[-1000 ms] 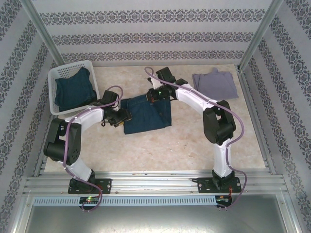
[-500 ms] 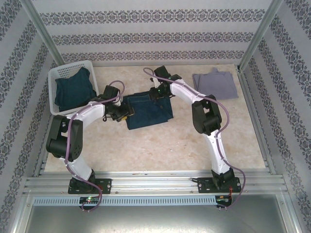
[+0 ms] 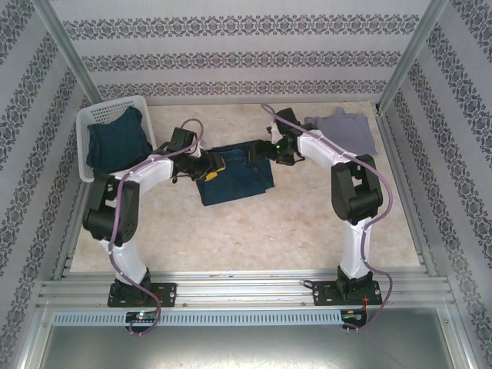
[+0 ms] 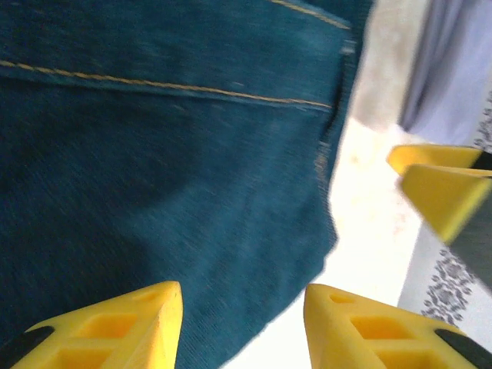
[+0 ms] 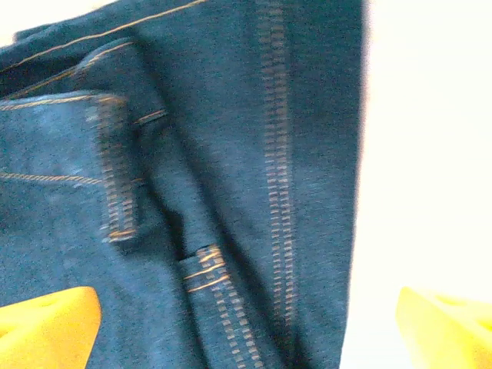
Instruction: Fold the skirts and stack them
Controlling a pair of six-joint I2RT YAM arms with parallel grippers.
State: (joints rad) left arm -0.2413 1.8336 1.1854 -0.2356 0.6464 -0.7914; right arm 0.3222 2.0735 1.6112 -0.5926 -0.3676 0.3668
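The dark teal-blue denim skirt (image 3: 234, 181) lies folded on the pale speckled table (image 3: 307, 223), about midway between the side walls and toward the far half. From above it is a rough rectangle. Its long axis runs left to right, and the right end is turned a little toward the back wall. The left wrist view (image 4: 154, 154) shows an orange-stitched seam running across it. The right wrist view (image 5: 192, 154) shows a double-stitched band and a belt loop (which end the waist points to I cannot tell).

The left gripper (image 3: 209, 173) sits at the skirt's left edge. In its own camera (image 4: 240, 296) the yellow fingers (image 4: 131, 323) stand moderately apart, with nothing pinched and the denim's edge and bare table showing between them. The right gripper (image 3: 257, 152) is over the skirt's far right corner. In its wrist view (image 5: 246, 307) the two yellow fingertips sit at opposite edges of the frame, spread wide above the cloth and gripping nothing. One of its fingers also shows at the right of the left wrist picture.

The light grey-lavender cloth skirt (image 3: 346, 134) lies flat near the far right corner of the table, just beyond the right arm, and shows as a pale blur in the left wrist view (image 4: 457, 69). A dark blue-green crumpled garment (image 3: 115, 142) fills the white plastic mesh basket (image 3: 111, 104) at the far left.
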